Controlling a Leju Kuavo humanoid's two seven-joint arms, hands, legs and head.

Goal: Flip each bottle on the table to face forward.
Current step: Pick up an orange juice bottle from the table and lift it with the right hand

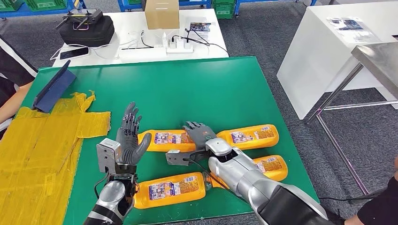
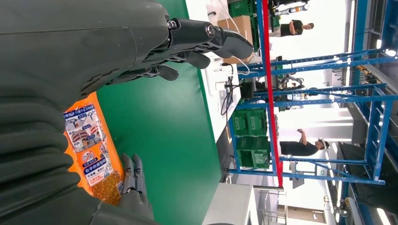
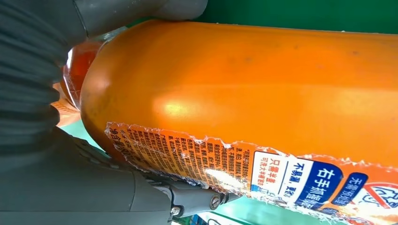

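Several orange bottles lie on their sides on the green table (image 1: 220,89). My right hand (image 1: 201,133) grips the right end of the far left bottle (image 1: 166,138). The right wrist view shows that bottle (image 3: 263,84) close up, thumb on one side, fingers (image 3: 187,199) on the other, torn label facing the camera. The far right bottle (image 1: 248,136) lies just beyond the hand. Two more lie nearer me, a near left bottle (image 1: 171,189) and a near right bottle (image 1: 271,166). My left hand (image 1: 127,138) is raised, holding nothing, fingers spread, also seen as left hand (image 2: 94,47) above the far left bottle (image 2: 89,150).
Crumpled yellow sheet (image 1: 42,150) covers the table's left side, with a blue folder (image 1: 54,91) leaning at its far end. A white table (image 1: 141,42) behind holds a cardboard box (image 1: 162,14), black bag and power strips. A person's arm (image 1: 11,101) shows at the left edge.
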